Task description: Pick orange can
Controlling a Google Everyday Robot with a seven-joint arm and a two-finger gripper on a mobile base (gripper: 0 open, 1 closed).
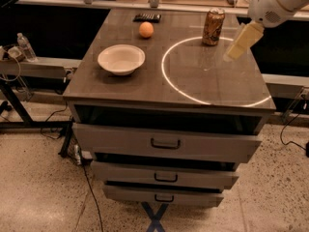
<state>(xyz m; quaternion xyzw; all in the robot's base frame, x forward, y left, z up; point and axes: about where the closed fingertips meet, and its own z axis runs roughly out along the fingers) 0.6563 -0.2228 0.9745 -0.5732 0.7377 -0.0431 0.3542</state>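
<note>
The orange can (pixel 213 26), a tall orange-brown and gold drink can with a silver top rim, stands upright at the back right of the grey cabinet top (pixel 145 81), just on the far edge of a white ring of light (pixel 166 76). My gripper (pixel 231 52) hangs from the white arm (pixel 275 1) at the upper right. Its pale fingers point down and left. It is above the cabinet top, to the right of the can and a little nearer the front, apart from it.
A white bowl (pixel 121 58) sits at the left of the top. A small round orange fruit (pixel 146 29) and a dark flat object (pixel 147 17) lie at the back. Three drawers (pixel 165 143) face front. A water bottle (pixel 25 47) stands on the left shelf.
</note>
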